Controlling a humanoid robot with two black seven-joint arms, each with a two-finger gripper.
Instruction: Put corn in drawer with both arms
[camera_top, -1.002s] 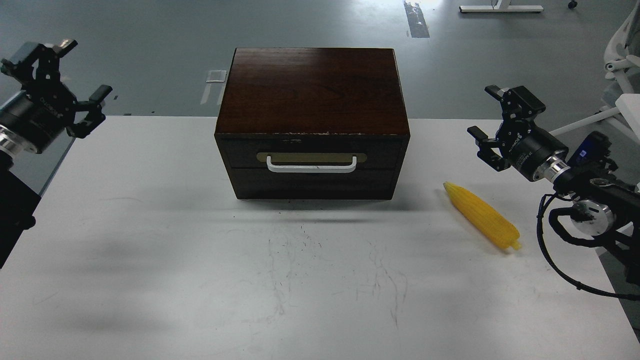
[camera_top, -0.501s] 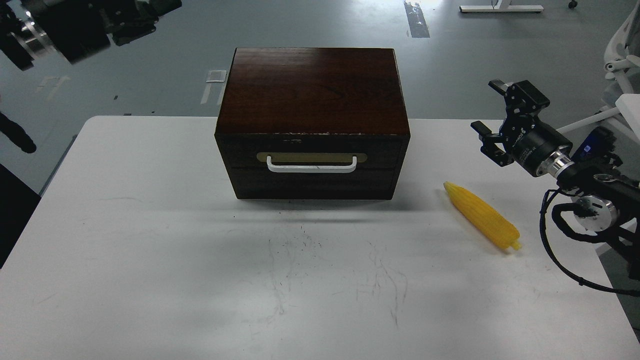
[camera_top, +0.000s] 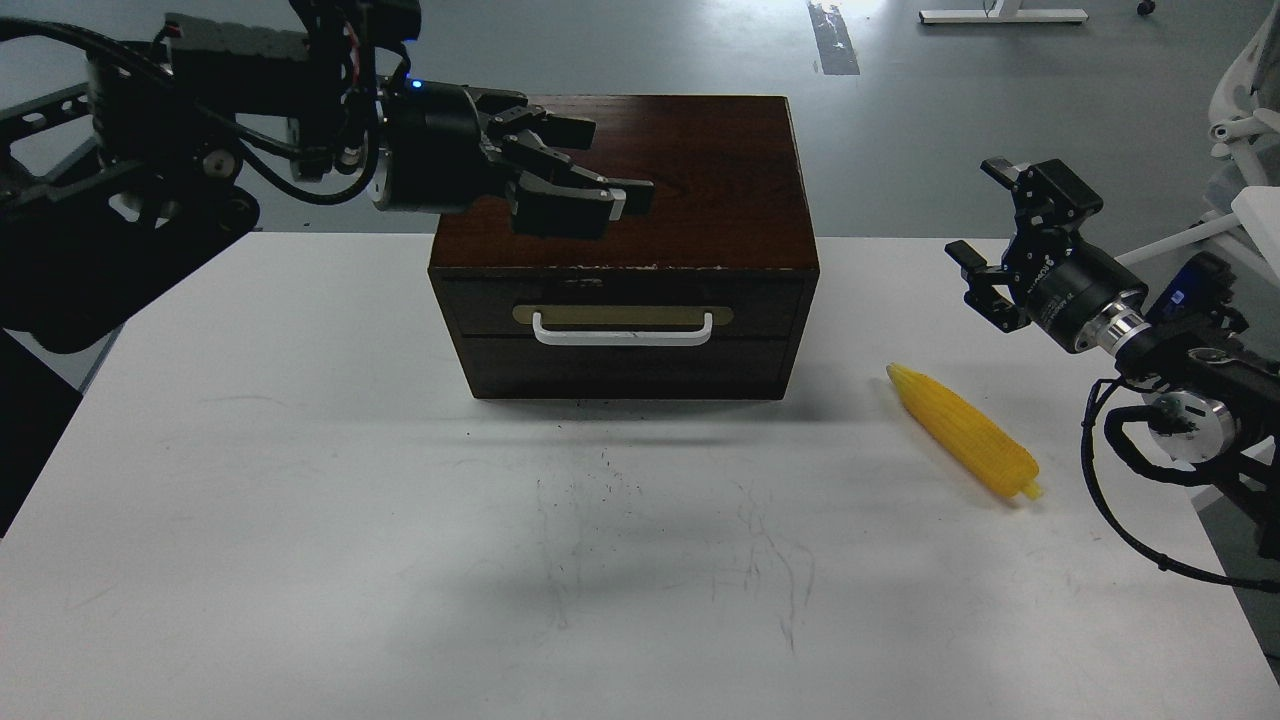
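The yellow corn (camera_top: 965, 432) lies on the white table at the right, pointed tip toward the box. The dark brown box (camera_top: 625, 180) stands at the table's back middle. Its drawer (camera_top: 623, 325) is closed, with a beige plate and white bar handle (camera_top: 622, 331). My left gripper (camera_top: 590, 165) is open and empty, held in front of the box's top left, above the drawer. My right gripper (camera_top: 985, 215) is open and empty, raised above the table to the upper right of the corn.
The white table (camera_top: 300, 500) has its left edge at the far left and its right edge well past the corn. Grey floor lies behind it. A white chair (camera_top: 1245, 110) stands at the far right.
My left arm has swung from the far left up and across to the box's top left. My right gripper has shifted slightly up and right. The corn and the drawer have not moved.
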